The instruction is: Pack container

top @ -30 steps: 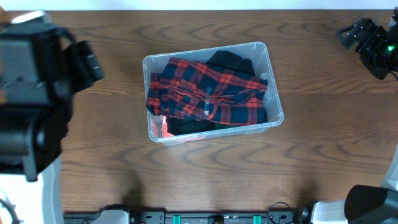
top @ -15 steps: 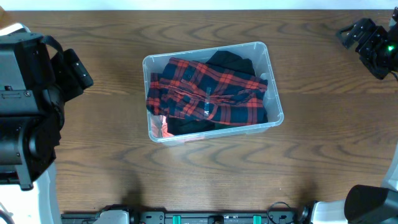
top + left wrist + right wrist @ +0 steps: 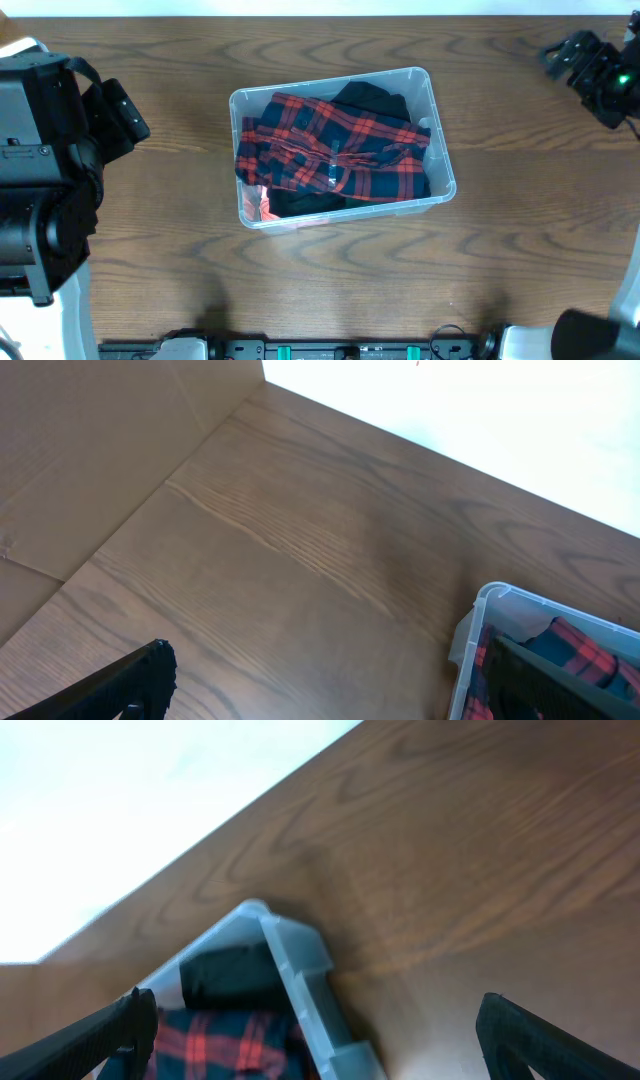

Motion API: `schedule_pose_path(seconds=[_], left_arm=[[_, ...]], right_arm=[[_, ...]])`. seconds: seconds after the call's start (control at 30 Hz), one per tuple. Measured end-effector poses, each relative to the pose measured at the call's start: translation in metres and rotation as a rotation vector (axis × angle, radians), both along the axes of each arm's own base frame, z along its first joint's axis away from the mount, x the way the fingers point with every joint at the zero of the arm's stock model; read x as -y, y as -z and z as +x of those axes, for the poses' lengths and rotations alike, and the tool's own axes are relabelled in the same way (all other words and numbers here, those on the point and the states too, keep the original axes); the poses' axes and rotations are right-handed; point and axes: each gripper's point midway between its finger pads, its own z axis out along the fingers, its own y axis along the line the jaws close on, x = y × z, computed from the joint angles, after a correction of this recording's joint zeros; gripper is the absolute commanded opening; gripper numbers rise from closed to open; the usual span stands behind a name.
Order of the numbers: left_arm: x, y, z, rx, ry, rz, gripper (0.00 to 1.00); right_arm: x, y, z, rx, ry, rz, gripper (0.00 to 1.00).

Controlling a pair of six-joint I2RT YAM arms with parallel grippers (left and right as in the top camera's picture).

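Overhead: container [image 3: 441, 140] sits mid tabletop [image 3: 520, 260], plaid shirt [image 3: 330, 150] heaped near its rim; left fingers [image 3: 130, 680] and right fingers [image 3: 100, 1030] spread wide, empty, well apart from it. Risk, as I judge: a downward push snags the cloth or slides the container

The container [image 3: 330, 81] holds plaid fabric [image 3: 330, 150], seemingly over black cloth [image 3: 372, 98].

The plaid shirt [image 3: 330, 150] covers most of the black garment [image 3: 372, 100] and all but a corner of something pink [image 3: 262, 205], too small to identify. The overhead view's edges cut off the left arm [image 3: 45, 170] and right arm [image 3: 600, 75]. Both wrist views crop the bin [image 3: 465, 645] at the bottom edge. They show only the tips of the left fingers [image 3: 130, 685] and right fingers [image 3: 100, 1030]. The right wrist view is slightly blurred.
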Motion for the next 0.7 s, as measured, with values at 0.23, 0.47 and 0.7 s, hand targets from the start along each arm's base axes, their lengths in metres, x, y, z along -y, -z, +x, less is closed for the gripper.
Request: schedule_pose_path(seconds=[0.23,0.47,0.7], left_arm=[[0.000,0.000,0.000,0.000,-0.001,0.000,0.98],[0.000,0.000,0.000,0.000,-0.001,-0.001,0.98],[0.000,0.000,0.000,0.000,0.000,-0.002,0.98]], right_arm=[[-0.045,-0.052,-0.046,0.192,-0.118,-0.283,0.99],[-0.039,-0.032,-0.075,0.424,-0.127,-0.547,0.99],[-0.035,0.086,-0.109,0.401,-0.136,-0.605,0.99]])
